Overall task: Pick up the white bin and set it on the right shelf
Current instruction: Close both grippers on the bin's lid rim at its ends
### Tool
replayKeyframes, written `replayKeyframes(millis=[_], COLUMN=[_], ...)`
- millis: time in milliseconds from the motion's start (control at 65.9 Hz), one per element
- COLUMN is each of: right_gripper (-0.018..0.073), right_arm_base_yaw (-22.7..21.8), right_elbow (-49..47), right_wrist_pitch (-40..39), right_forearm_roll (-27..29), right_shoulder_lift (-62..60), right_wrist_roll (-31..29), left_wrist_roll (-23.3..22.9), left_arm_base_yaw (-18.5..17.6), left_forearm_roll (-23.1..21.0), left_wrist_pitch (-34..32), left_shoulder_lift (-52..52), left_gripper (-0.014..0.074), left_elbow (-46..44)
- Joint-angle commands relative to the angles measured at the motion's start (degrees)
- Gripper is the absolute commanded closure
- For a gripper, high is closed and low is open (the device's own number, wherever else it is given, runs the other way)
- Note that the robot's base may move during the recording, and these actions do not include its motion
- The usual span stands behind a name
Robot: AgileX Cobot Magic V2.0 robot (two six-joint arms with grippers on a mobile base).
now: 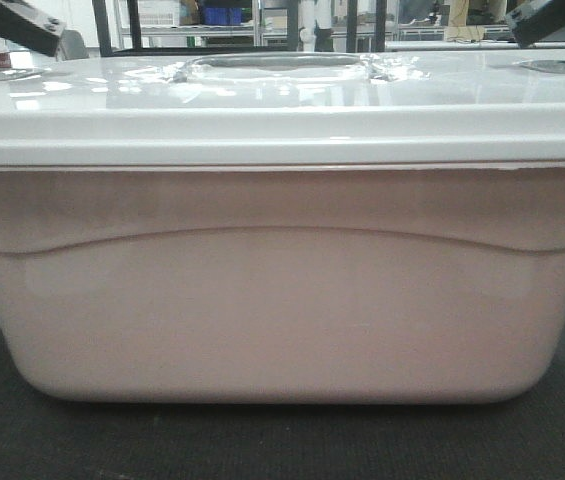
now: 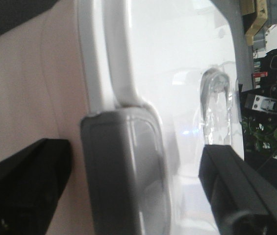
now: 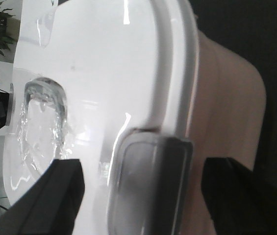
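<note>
On dark surface, white bin upright, long axis crosswise

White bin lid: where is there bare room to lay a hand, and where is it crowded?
Bare: the glossy white lid of the pale translucent plastic bin, either side of its recessed handle. Crowded: both ends, where the open fingers of the left gripper and right gripper straddle the grey latches.
</note>
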Motion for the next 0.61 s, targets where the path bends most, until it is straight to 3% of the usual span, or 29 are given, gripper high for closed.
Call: replayKeyframes(millis=[0,592], right_gripper=[-0.0036,-0.0036], right_arm_base_yaw=[0.07,3.9], right_elbow=[-1.28,-1.28], right_wrist_pitch=[7.39,5.15], right_forearm_roll=[4.58,4.58], right_shoulder_lift=[-1.45,-1.45], right_wrist_roll=[-0.78,-0.22], left_wrist_roll=[0.13,0.13], left_arm_base_yaw=[-0.92,-1.1], left_forearm_roll=[-4.95,-0.2], left_wrist_pitch=[2.67,4.09], left_shoulder_lift=[-1.51,-1.51], left_gripper=[0.0156,0.0156], left_elbow=[-1.37,-1.37])
